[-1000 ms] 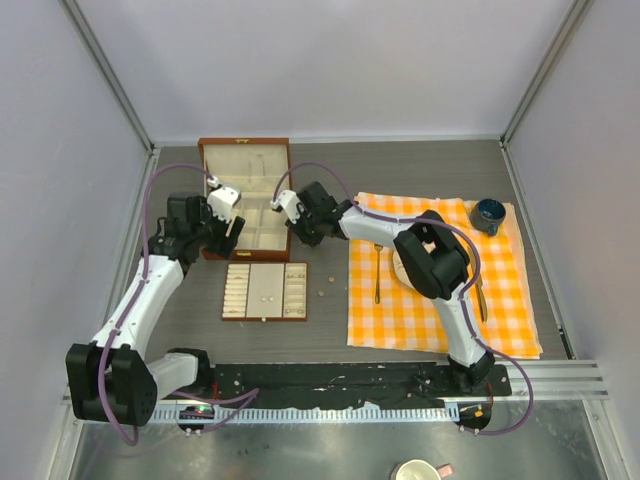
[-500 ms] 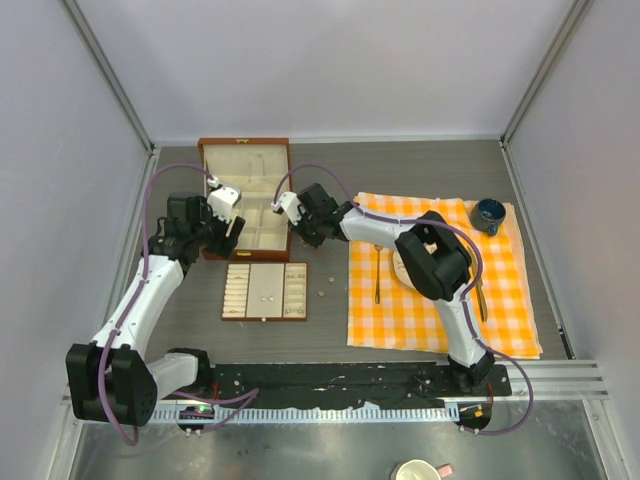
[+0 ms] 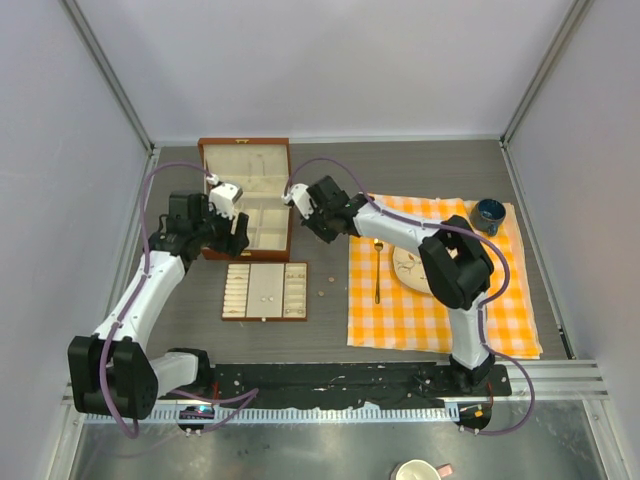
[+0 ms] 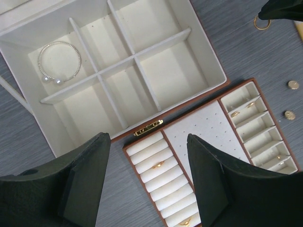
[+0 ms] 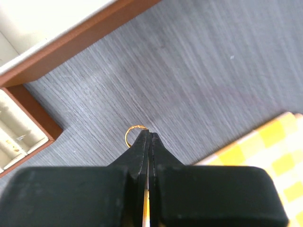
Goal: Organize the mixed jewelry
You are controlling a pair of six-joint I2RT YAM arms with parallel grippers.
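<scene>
Here, your two arms reach over a grey table (image 3: 420, 165) toward an open wooden box (image 4: 175, 71) at its far left. Your left gripper (image 4: 147, 144) hangs above the box's near edge with its fingers spread wide, holding nothing.

The box is split into cream-lined compartments. A silver bracelet (image 4: 59, 61) with two pearl ends lies in the far-left one.

Just near of the box sits a flat tray (image 4: 201, 130). Its left side has padded rolls with small gold rings (image 4: 158, 164) tucked between them. Its right side has narrow slots holding tiny gold pieces (image 4: 235, 113), and a cream pad fills the middle.

Two loose studs (image 4: 293, 85) (image 4: 289, 115) lie on the table just right of the tray, one farther than the other and apart from it.

Your right gripper (image 5: 148, 135) points down at the table to the right of the box's near right corner. Its fingers are pressed together. A thin gold ring (image 5: 126, 137) hangs above the table at the fingertips, and its right edge is hidden behind them. The ring is pinched, not only touched.

To the right, an orange check cloth (image 3: 440, 310) covers the table. On it are a plate (image 3: 405, 266), a gold fork (image 3: 377, 270) and, at the far right corner, a blue cup (image 3: 490, 215)
</scene>
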